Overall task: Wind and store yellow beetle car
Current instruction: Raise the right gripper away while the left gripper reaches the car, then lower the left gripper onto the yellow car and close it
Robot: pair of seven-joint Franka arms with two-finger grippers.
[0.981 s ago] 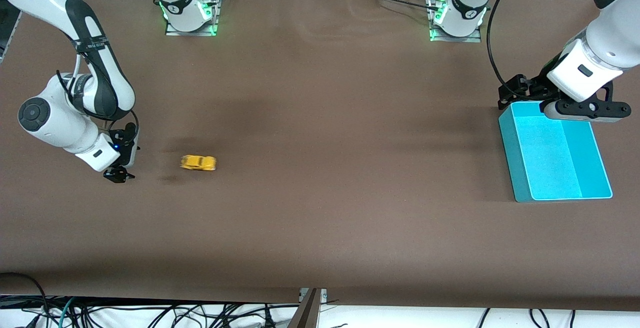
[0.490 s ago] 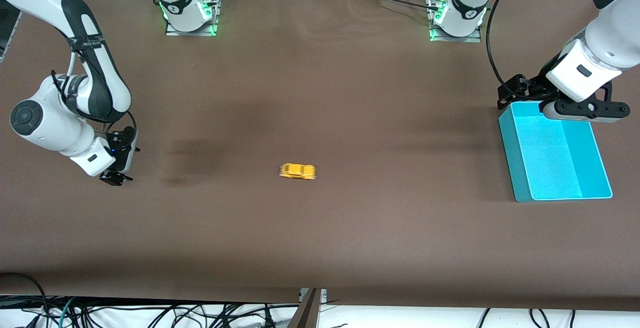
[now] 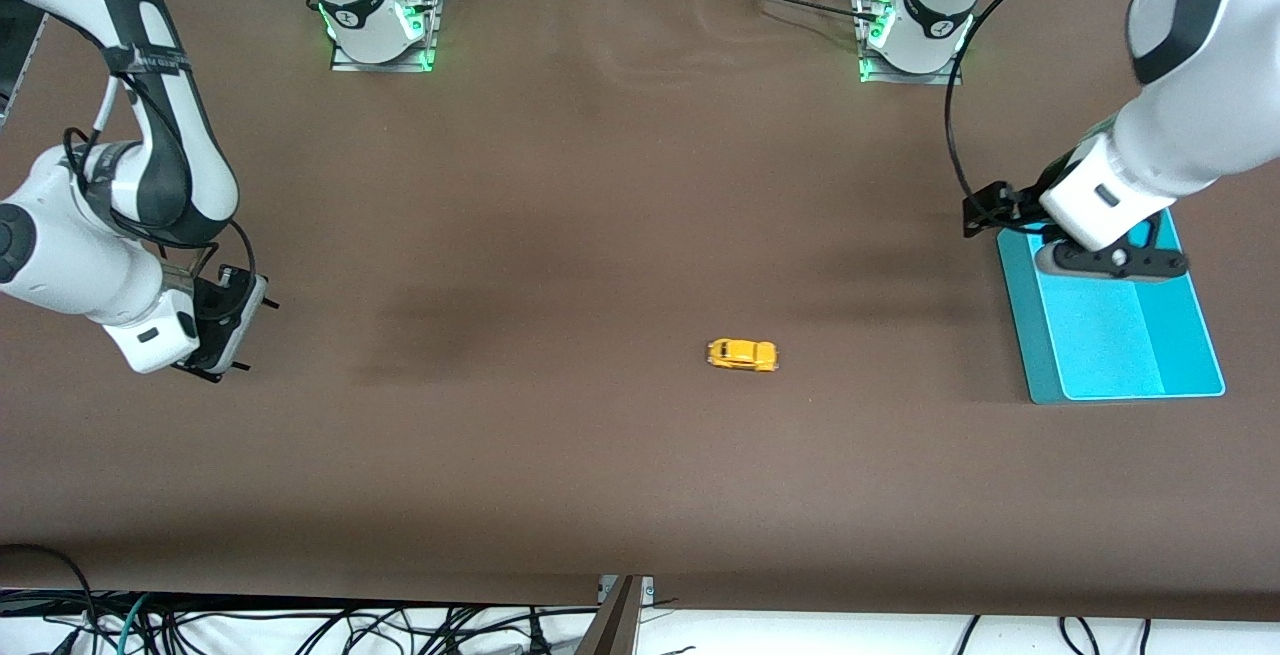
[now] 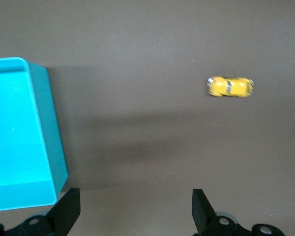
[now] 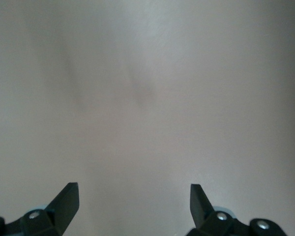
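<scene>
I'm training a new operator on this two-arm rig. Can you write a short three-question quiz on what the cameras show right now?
1. True or false: the yellow beetle car sits inside the turquoise bin.
2. Which pincer is over the bin's rim? A) left pincer B) right pincer C) neither
3. Fill in: both pincers are ____ and hold nothing.

Key:
1. False. The car stands on the brown table, apart from the bin, between it and the right arm's end.
2. A. The right pincer is over bare table at the right arm's end.
3. open
</scene>
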